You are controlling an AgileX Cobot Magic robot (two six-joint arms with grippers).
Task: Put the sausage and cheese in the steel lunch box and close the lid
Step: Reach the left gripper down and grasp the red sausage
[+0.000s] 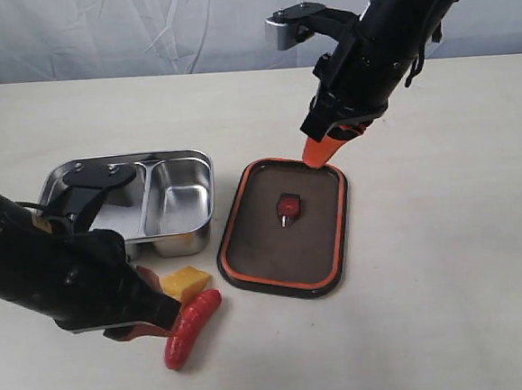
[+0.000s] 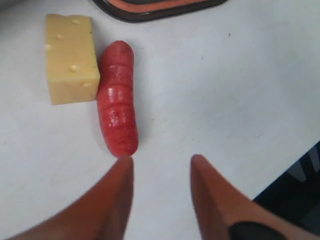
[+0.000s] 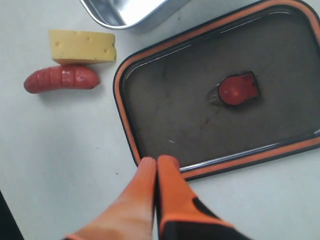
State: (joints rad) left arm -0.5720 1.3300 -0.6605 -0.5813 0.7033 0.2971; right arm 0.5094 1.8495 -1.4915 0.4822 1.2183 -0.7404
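Observation:
The red sausage [image 1: 191,328] [image 2: 118,111] [image 3: 62,79] lies on the table, touching the yellow cheese [image 1: 186,282] [image 2: 71,58] [image 3: 82,46] beside it. My left gripper [image 1: 149,323] [image 2: 160,162] is open just short of the sausage's near end, nothing between its fingers. The steel lunch box [image 1: 186,156] [image 3: 125,12] stands open behind them. The dark lid [image 1: 286,229] [image 3: 220,95] lies upside down to its right, orange seal up. My right gripper [image 1: 317,154] [image 3: 156,162] is shut and empty above the lid's far edge.
The left arm covers part of the box's left compartment. The table's near edge shows in the left wrist view as a dark gap [image 2: 295,185]. A pale curtain [image 1: 139,24] backs the table.

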